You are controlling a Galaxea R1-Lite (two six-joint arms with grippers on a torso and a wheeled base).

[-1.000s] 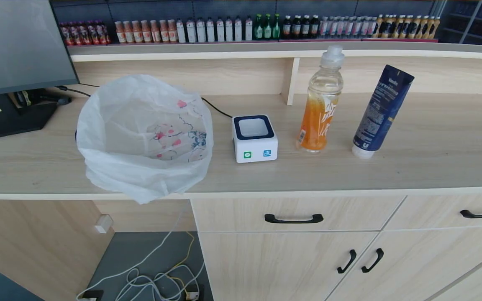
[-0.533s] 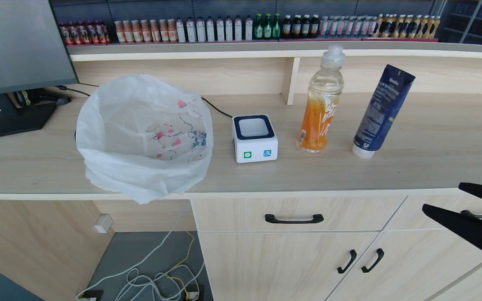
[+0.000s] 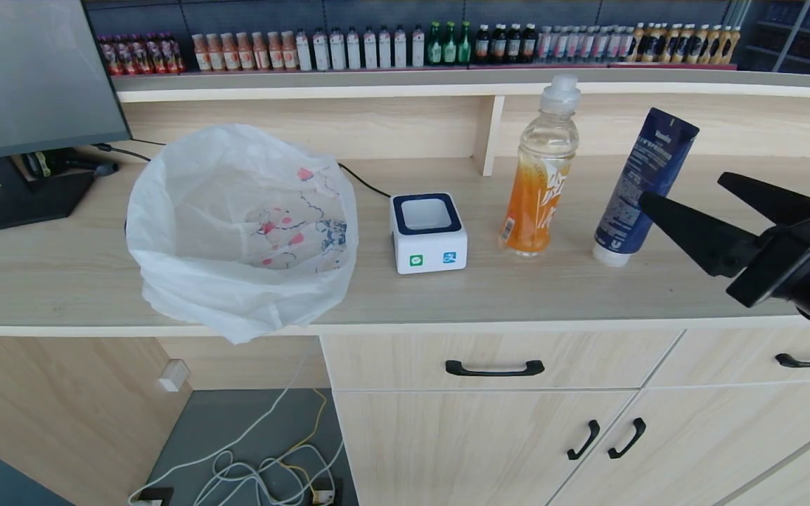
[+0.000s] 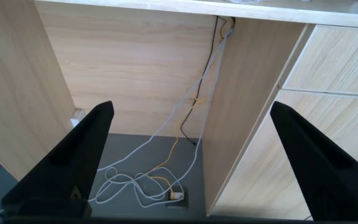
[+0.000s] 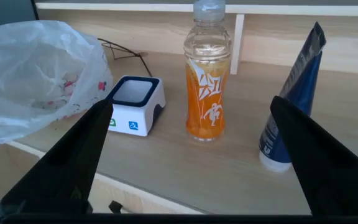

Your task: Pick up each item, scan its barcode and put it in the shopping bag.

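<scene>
Two items standing on counter (image 3: 60, 281): blue tube (image 3: 647, 154) just right of orange drink bottle (image 3: 538, 190) | right gripper (image 3: 686, 190) wide open, empty, beside tube | risk: clipping tube on approach, toppling it into bottle

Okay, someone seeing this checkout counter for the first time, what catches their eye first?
Probably the big white bag gaping open at the left of the counter. Next come the orange bottle and blue tube, both standing upright to the right of the small scanner. The open right gripper hangs to the right of the tube, apart from it.
</scene>
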